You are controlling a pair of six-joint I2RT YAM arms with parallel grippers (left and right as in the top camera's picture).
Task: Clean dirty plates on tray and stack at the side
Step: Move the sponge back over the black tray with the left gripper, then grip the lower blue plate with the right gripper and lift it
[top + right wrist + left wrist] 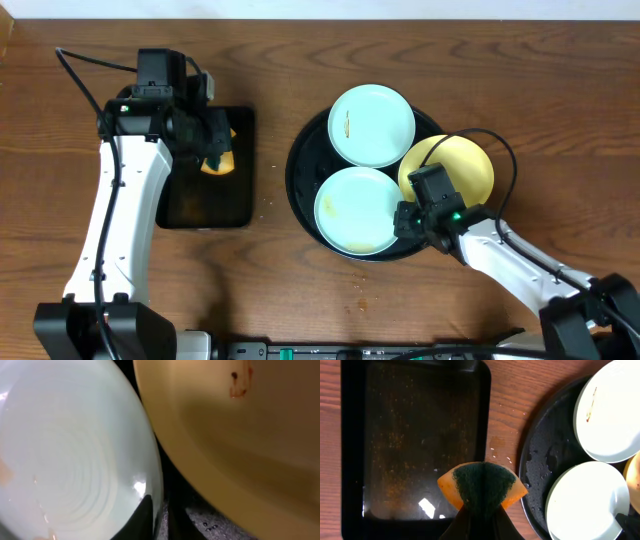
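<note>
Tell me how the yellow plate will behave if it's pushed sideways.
The yellow plate looks thin, rigid, probably light. Glossy, on a wet-looking tray, it would likely slide easily. It seems to overhang the tray's rim, so it may tip.

No text, label, brand or number can be read on the plates (372, 124), the tray (303, 160) or anything else.

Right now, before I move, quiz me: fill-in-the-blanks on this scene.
The round tray holds ___ plates. The left tool is shut on a ___. The one plate not pale blue is ___. Missing words: three; sponge; yellow.
</note>
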